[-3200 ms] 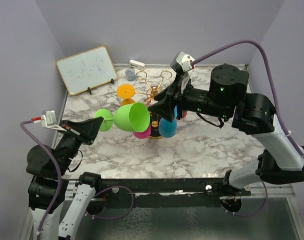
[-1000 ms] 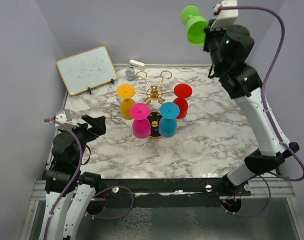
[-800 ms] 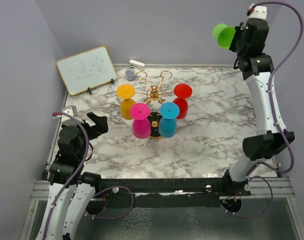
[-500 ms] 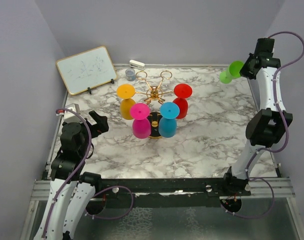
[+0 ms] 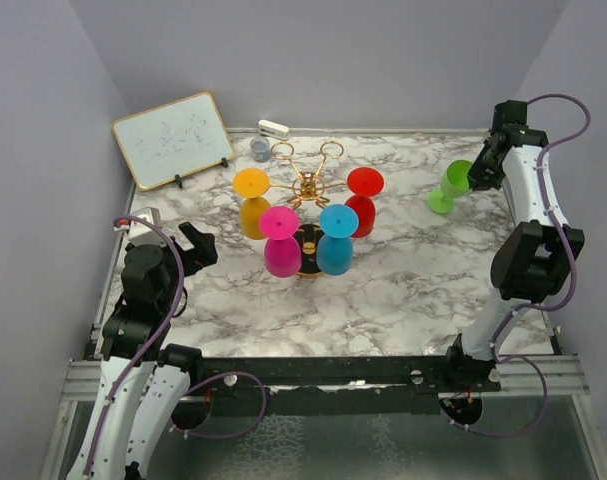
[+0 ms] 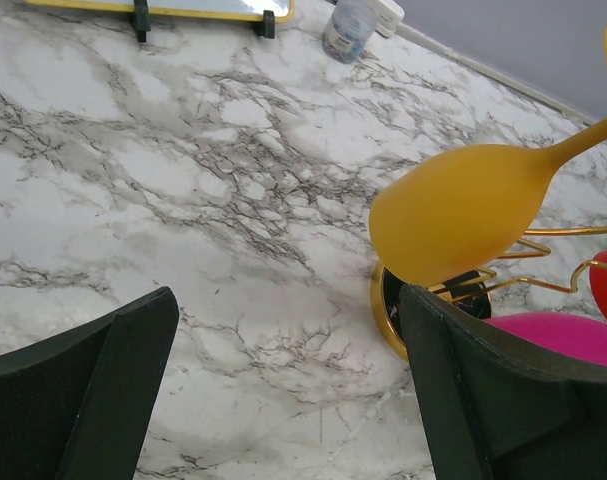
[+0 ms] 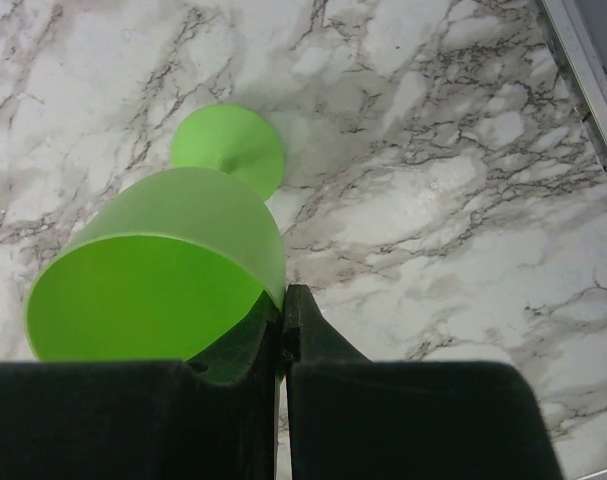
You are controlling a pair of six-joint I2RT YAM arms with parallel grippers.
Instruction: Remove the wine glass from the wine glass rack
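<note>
Green wine glass (image 5: 449, 186) near worktop's (image 5: 403, 290) right edge, foot down, stem near upright, just under right gripper (image 5: 475, 172), pinched shut on rim. Left gripper (image 5: 195, 245) spread, empty, well apart.

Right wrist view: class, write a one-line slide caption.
Right gripper pinches the rim of a green wine glass, foot toward the marble table.
</note>
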